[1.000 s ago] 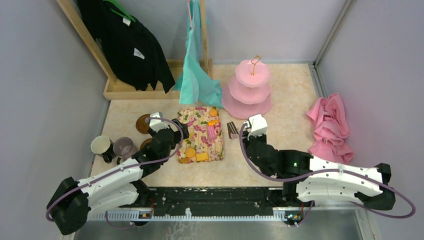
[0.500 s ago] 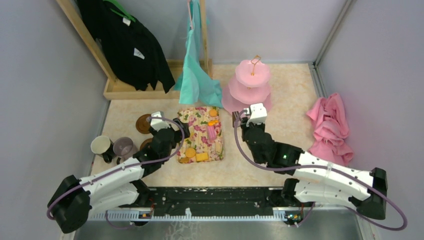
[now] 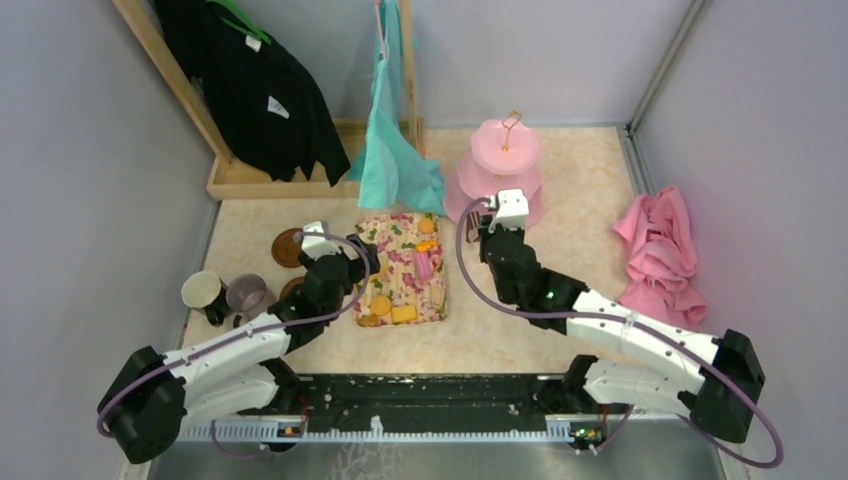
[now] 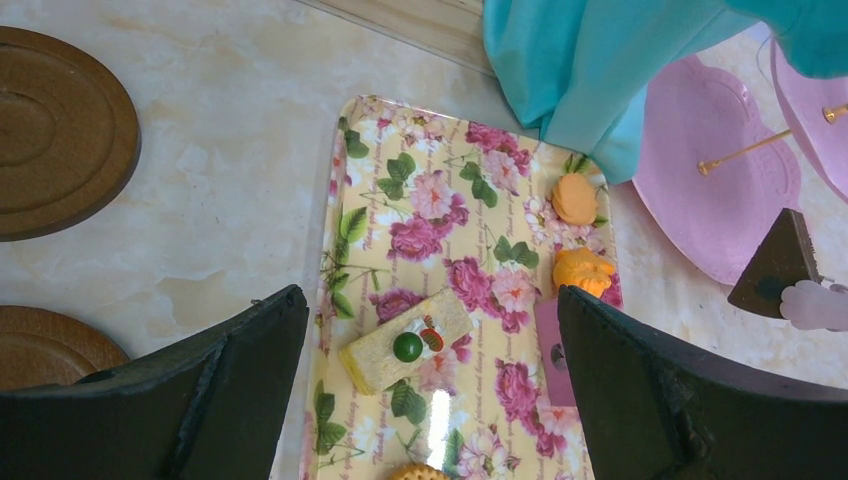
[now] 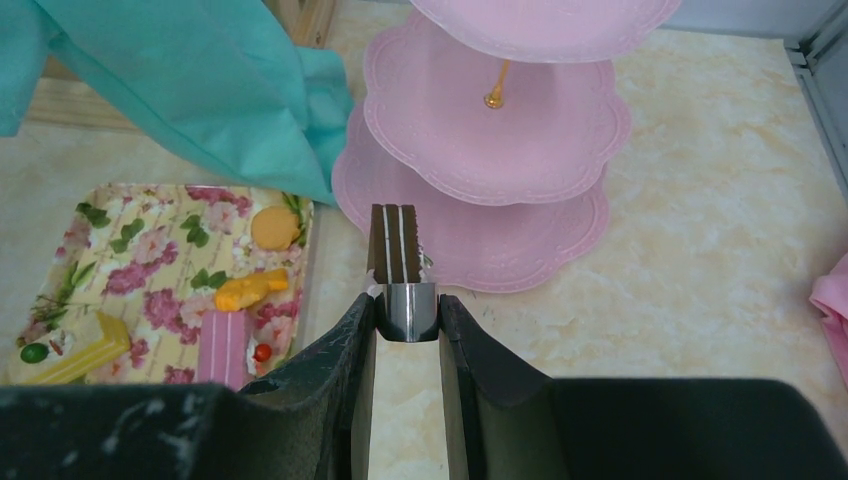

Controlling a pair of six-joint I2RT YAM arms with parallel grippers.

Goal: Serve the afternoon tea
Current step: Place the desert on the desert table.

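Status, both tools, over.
Right tool shut on brown layered cake slice, near pink three-tier stand. Left tool open over floral tray. Teal cloth beside stand.

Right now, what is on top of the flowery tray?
A yellow slice, an orange round, an orange lump, a pink bar, a biscuit. The teal cloth covers the tray's far corner, hiding anything beneath.

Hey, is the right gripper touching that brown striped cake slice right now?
Touching. The right wrist view shows the right gripper clamped on the brown striped cake slice, fingers against both sides, no gap.
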